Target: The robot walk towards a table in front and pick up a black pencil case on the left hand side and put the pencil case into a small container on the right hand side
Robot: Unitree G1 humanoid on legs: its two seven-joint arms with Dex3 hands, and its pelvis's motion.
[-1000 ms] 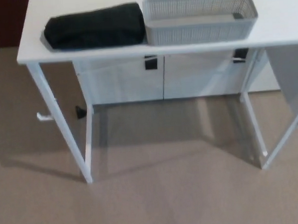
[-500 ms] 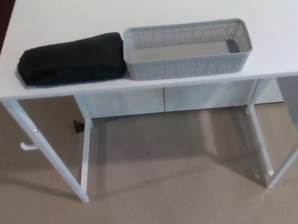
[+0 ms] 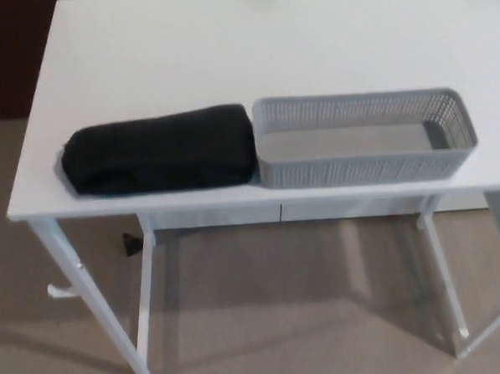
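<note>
The counter (image 3: pixel 226 54) filled more of the view than a second earlier, so the robot had probably stepped closer. Neither robot hand showed, their state unknowable; the pencil case (image 3: pixel 160 150) lay untouched against the empty basket (image 3: pixel 365 139).

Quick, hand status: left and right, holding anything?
Left hand: not in view.
Right hand: not in view.
The pencil case lies on the table, unheld, beside the basket.

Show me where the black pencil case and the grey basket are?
black pencil case (image 3: pixel 160 151), head view, middle of its top.
grey basket (image 3: pixel 358 170), head view, its near mesh wall.
</note>
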